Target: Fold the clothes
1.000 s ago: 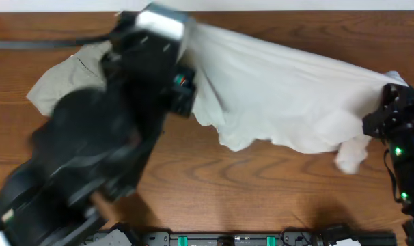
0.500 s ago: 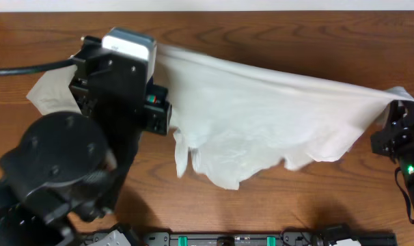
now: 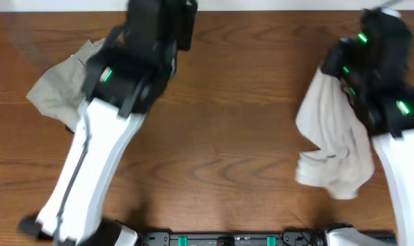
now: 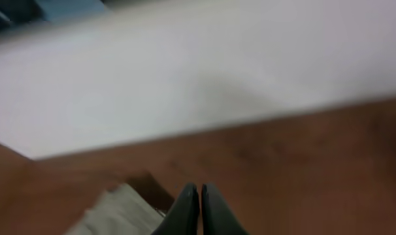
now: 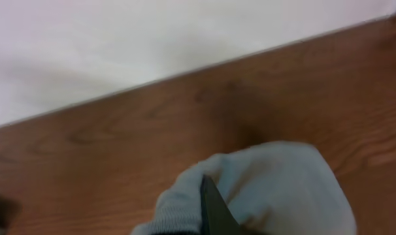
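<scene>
As I read it: shirt pale, bunched | pinched in right gripper | left gripper pressed together, well apart.

Soft, even indoor light fills the overhead view, and the wooden table looks matt, with only faint shadows. The left arm and right arm are smeared by motion blur, and the T-shirt is slightly soft. Both wrist views are dimmer and blurred almost all over, with the pale band along their top washed out. The left gripper at the lower edge looks fairly sharp.
</scene>
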Robot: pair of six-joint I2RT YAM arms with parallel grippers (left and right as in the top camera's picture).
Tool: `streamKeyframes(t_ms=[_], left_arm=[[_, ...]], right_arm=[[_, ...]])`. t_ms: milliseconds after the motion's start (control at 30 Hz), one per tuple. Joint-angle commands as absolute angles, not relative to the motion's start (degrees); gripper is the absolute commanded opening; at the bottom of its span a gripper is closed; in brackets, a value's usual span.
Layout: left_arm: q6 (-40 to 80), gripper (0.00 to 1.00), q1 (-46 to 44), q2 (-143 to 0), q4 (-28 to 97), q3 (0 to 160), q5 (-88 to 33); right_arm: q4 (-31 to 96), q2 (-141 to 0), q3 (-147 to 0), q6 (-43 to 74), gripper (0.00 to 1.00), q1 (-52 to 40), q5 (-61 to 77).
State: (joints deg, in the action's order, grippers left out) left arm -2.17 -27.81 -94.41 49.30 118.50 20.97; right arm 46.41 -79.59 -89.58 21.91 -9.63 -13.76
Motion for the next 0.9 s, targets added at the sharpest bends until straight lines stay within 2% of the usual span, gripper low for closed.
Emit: streamKeyframes(t_ms=[0,167,333,633,867], left_arm=[[-1.45,0.08,-26.92,-97.73,51.35,118.8,6.48],[-1.89,0.11,-28.84,-98.87,53.36,118.74,5.13],[-1.85,0.28,-30.65,-96.51,54.35,118.74,1.8],[-1.39,0.3,-32.6,-96.09,60.51,118.74,-7.51],[-1.41,0.31,-36.27,-95.92,61.73,118.61,-11.16]], right_arm=[[45.41,-84.12,-90.21,22.35,0.01,-8.73,-11.97],[45.3,-85.71,-90.3,20.49,0.01,-8.8,-8.51],[46.11,-80.77,-91.68,20.47,0.01,-8.8,-7.22],[44.99,-70.48,-95.35,22.74,0.01,-8.8,-7.09],[42.5,-69.63,-99.31,26.65,0.01,-8.8,-10.13]])
